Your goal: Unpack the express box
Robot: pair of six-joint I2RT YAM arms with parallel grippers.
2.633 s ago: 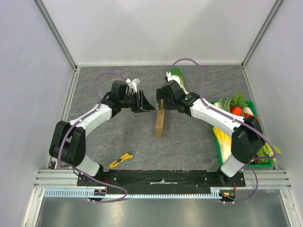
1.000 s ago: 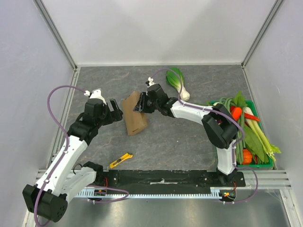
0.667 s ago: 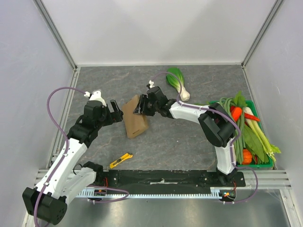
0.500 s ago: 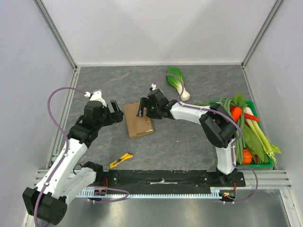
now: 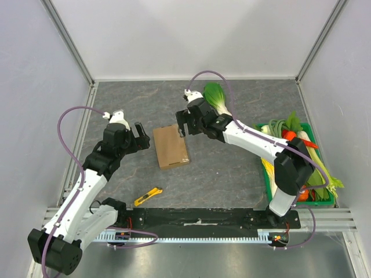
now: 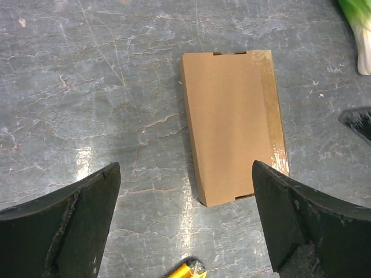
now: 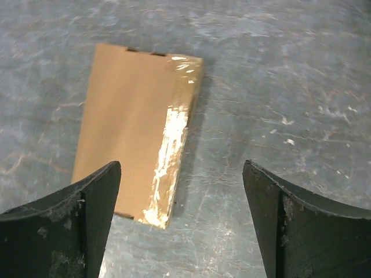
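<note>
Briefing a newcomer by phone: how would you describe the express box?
On the grey table, look between the left gripper and right gripper. The express box lies flat there: plain brown cardboard, shiny tape along one long edge, much bigger than the yellow knife nearby.
</note>
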